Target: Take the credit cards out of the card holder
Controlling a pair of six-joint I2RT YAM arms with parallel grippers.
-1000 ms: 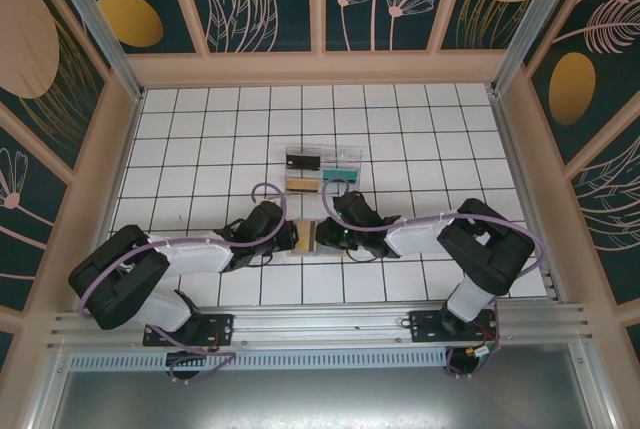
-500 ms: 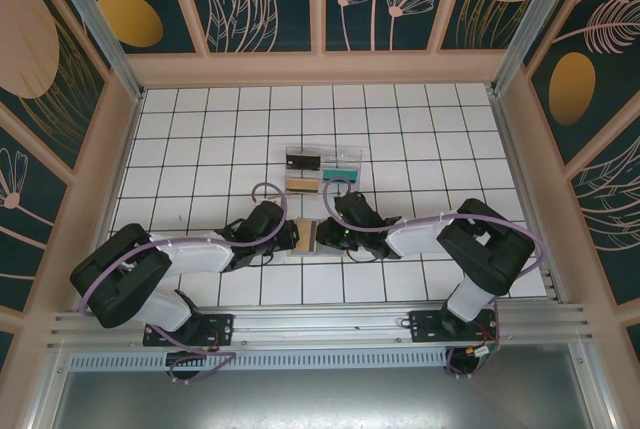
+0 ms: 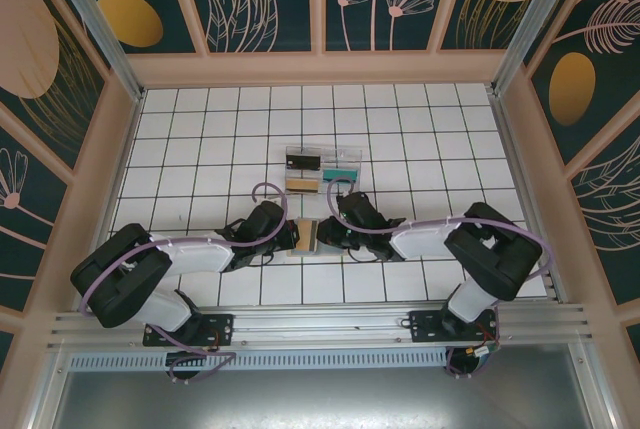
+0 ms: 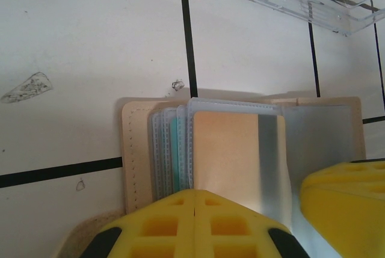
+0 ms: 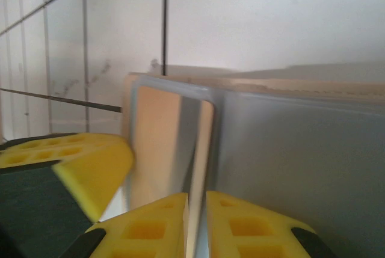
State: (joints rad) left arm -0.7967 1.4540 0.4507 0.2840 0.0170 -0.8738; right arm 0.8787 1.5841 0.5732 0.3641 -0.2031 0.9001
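Currently the card holder (image 3: 307,236) lies open on the white tiled table (image 3: 200,129), near the front edge and between the two arms. The clear compartment tray (image 3: 322,169) sits just beyond it.

Left gripper (image 3: 292,237): at the holder's left side. In the left wrist view its yellow fingers (image 4: 156,222) are fully closed, pad to pad, over the near edge of the holder (image 4: 137,150). Cannot tell whether anything thin is caught in the seam.

Right gripper (image 3: 322,237): at the holder's right side, facing the left one. In the right wrist view the jaws are nearly closed, leaving a narrow slot (image 5: 197,210). A thin leaf of the holder (image 5: 271,80) runs edge-on down into that slot, but the gripper is not pinching it. Cannot tell whether the leaf is a card itself or only the clear sleeve.

Credit cards: still in the holder. A tan card (image 4: 228,156) sits in the top clear sleeve, with a grey band along its right edge. A teal edge (image 4: 174,150) shows among the fanned sleeves to its left. The same tan card (image 5: 156,138) stands beside the right gripper's fingers in the right wrist view.

Blue-grey inner leaf (image 4: 319,138) lies to the right, with a right-gripper finger (image 4: 343,192) on it.
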